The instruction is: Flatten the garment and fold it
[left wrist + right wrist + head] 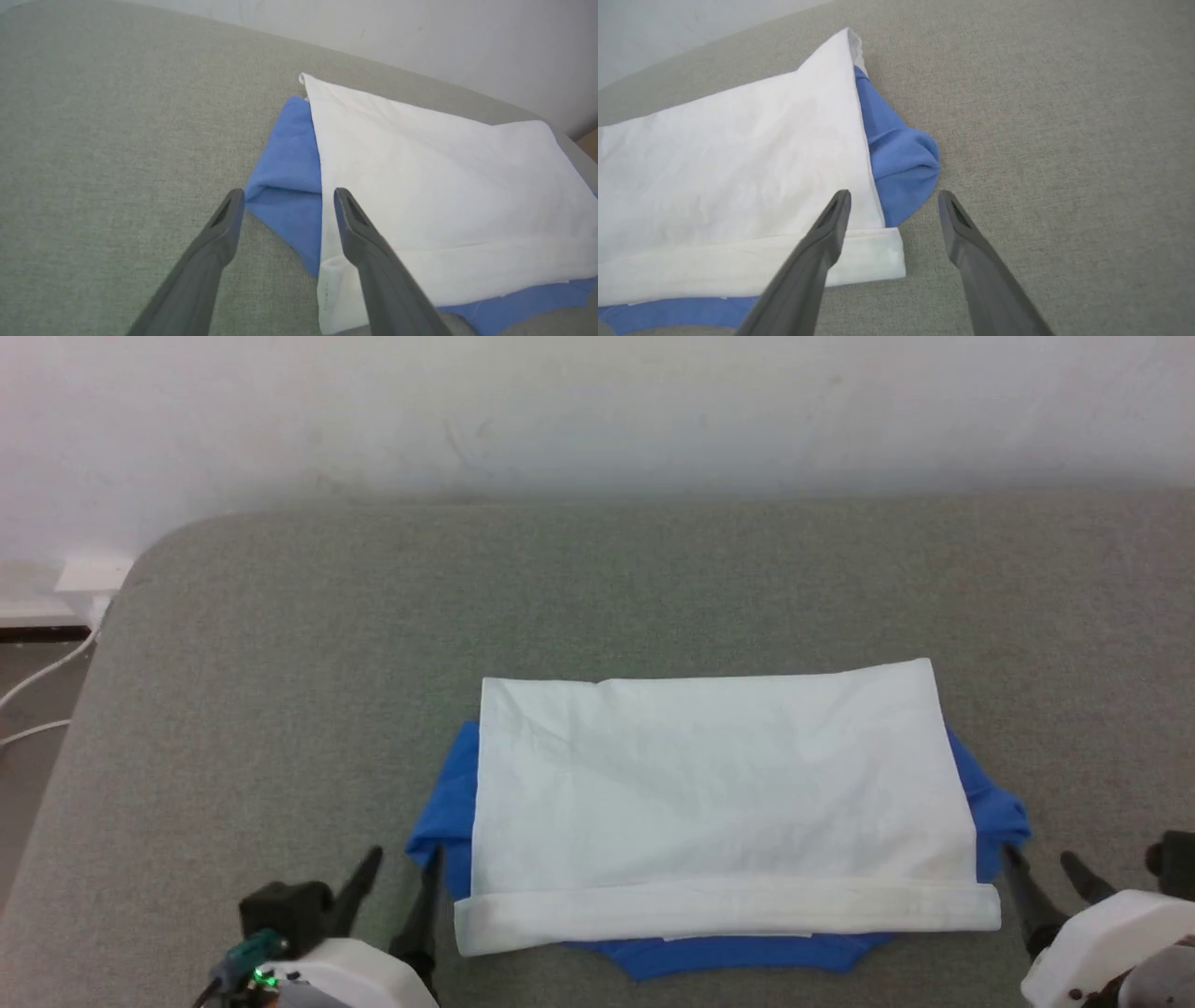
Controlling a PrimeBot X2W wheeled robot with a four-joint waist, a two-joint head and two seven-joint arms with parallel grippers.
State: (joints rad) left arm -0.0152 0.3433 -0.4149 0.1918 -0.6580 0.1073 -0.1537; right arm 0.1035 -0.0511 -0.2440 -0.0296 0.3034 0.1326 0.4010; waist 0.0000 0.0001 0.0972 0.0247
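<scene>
Grey-green woven cloth covers the table [280,728], which is padded, with a rounded far-left corner.

Nearest the camera, the left gripper [403,861] sits just beside the shirt's near-left corner. Its fingers are spread and hold nothing. From the left wrist, one finger [355,224] lies over the white edge and the other is over bare cloth, with the blue sleeve tip between them. The right gripper [1038,859] is by the near-right corner, fingers also apart and empty.

The shirt [719,784] lies right of centre on the near half of the table, long axis running left to right. The white body is folded over the top, with the hem rolled along the near edge. The blue collar end pokes out from under that roll, toward the robot. There's a white sliver there, too small to read. A blue sleeve sticks out on each side.

Further back is bare table, then a scuffed white wall [597,411]. At far left, white cables [37,681] run over the floor to a white box [91,577] at the wall's foot.
</scene>
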